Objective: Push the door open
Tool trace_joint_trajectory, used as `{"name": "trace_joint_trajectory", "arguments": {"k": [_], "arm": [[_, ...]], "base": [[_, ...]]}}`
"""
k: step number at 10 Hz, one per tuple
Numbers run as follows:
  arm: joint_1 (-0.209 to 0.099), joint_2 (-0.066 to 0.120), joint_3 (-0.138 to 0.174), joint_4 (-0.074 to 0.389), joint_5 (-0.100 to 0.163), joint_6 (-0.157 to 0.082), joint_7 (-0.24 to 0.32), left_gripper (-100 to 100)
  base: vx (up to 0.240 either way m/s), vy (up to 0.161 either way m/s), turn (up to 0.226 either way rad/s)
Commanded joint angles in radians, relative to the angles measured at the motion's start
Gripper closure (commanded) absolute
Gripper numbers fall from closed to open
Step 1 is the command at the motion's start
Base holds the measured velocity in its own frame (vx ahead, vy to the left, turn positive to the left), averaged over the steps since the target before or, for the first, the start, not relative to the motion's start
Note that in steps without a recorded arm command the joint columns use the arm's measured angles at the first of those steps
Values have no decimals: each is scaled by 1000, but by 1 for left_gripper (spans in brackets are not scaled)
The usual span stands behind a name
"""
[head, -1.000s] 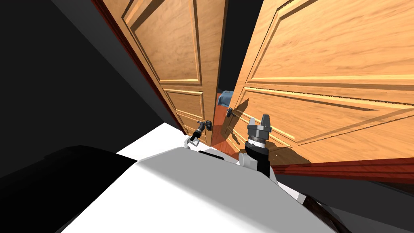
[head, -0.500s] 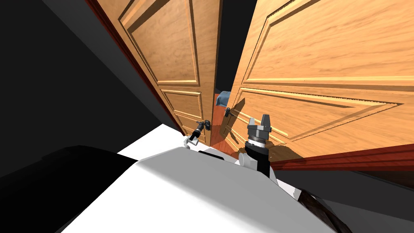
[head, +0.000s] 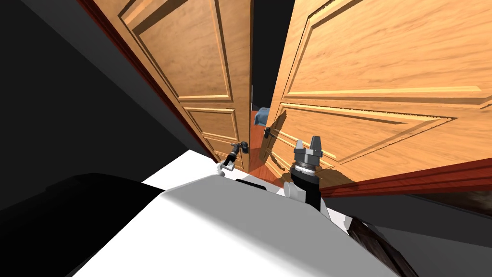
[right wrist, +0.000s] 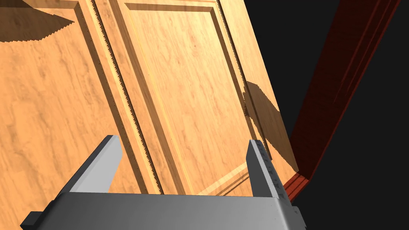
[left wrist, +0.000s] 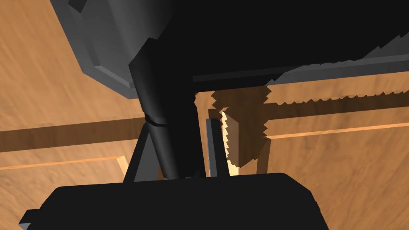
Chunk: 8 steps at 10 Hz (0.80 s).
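Two panelled wooden door leaves stand ajar with a narrow gap between them. My left gripper (head: pixel 234 153) is at the left leaf (head: pixel 202 62), shut on its dark lever handle (head: pixel 242 145). In the left wrist view the gripper (left wrist: pixel 179 127) has the handle's dark bar (left wrist: pixel 163 119) pressed between its fingers (left wrist: pixel 212 147), close to the wood. My right gripper (head: pixel 307 142) is held open, just in front of the lower panel of the right leaf (head: pixel 384 72). Nothing lies between its fingers (right wrist: pixel 259 167), which point at that leaf (right wrist: pixel 179 80).
A dark red door frame (head: pixel 408 180) runs along the right leaf's far edge and also borders it in the right wrist view (right wrist: pixel 339 80). Through the gap I see a red-brown floor (head: pixel 257 168) and a blue object (head: pixel 262 115). Dark walls flank the doorway.
The whole head view has slid left and rolled, so I have moved. The right leaf looks swung slightly further away. Both grippers keep their places relative to me.
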Motion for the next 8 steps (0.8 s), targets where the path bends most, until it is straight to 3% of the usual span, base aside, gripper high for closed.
{"name": "trace_joint_trajectory", "arguments": {"k": [1, 2, 3, 4, 5, 6, 7, 8], "arm": [[-27, 6, 32, 8, 4, -3, -9, 100], [-38, 6, 59, 19, 9, -6, -22, 100], [-38, 6, 59, 19, 9, -6, -22, 100], [-50, 5, 89, 32, 14, -9, -36, 100], [-50, 5, 89, 32, 14, -9, -36, 100], [-62, 4, 117, 44, 19, -12, -50, 100], [-62, 4, 119, 44, 19, -12, -50, 100], [-74, 3, 146, 58, 24, -16, -65, 100]], "base": [[21, 7, -42], [20, 3, -79], [18, 1, -51], [23, -3, -89], [19, 0, -33], [27, -3, -89], [20, 0, -60], [24, -6, -103]]}}
